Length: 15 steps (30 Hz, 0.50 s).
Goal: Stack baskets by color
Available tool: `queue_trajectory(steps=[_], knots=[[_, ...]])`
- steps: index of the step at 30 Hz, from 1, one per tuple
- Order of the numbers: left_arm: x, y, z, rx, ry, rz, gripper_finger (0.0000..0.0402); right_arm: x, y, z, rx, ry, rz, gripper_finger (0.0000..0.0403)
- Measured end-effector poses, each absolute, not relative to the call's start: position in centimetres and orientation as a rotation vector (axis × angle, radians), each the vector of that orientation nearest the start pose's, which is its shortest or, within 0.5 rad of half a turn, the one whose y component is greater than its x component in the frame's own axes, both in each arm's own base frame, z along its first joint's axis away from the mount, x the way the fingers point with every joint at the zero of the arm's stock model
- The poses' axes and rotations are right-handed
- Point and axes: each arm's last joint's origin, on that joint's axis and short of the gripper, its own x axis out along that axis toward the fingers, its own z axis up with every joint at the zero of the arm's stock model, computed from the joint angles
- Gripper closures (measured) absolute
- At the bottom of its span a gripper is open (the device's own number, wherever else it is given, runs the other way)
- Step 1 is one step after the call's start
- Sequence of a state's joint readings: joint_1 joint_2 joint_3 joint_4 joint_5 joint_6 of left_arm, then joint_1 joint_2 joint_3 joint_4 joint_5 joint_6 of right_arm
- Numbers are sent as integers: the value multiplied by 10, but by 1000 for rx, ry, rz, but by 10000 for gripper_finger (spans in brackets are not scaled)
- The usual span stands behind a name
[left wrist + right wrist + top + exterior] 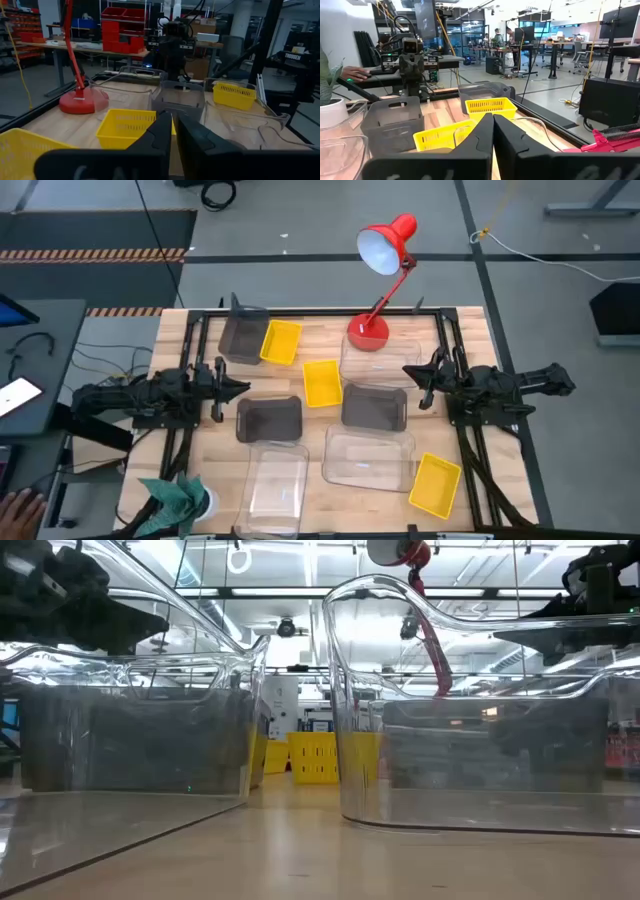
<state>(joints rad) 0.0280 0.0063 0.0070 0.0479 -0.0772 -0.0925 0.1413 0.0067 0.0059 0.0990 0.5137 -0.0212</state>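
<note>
Several baskets rest flat on their bottoms on the wooden table. Yellow ones sit at the far left (281, 342), the middle (321, 382) and the near right (436, 484). Smoky grey ones sit at the far left (243, 335), left of middle (269, 419) and right of middle (374, 407). Clear ones lie near the front edge (277, 485) (368, 458), and one stands by the lamp (385, 360). My left gripper (243, 387) hovers shut at the left. My right gripper (408, 370) hovers shut at the right. Both are held above the table and touch nothing.
A red desk lamp (372, 330) stands at the far middle, its head leaning past the table's far edge. A pot with a teal plant (175, 498) sits at the near left corner. A person's hand (20, 505) shows beyond the table's left side.
</note>
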Motion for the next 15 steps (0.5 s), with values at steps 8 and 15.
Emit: queue_trajectory(steps=[8,15], knots=[[97,5,170,-94,-53,103,374,95,-1,174,11,-90,-373,389],[97,5,170,-93,-53,103,366,95,-1,174,11,-90,-373,389]])
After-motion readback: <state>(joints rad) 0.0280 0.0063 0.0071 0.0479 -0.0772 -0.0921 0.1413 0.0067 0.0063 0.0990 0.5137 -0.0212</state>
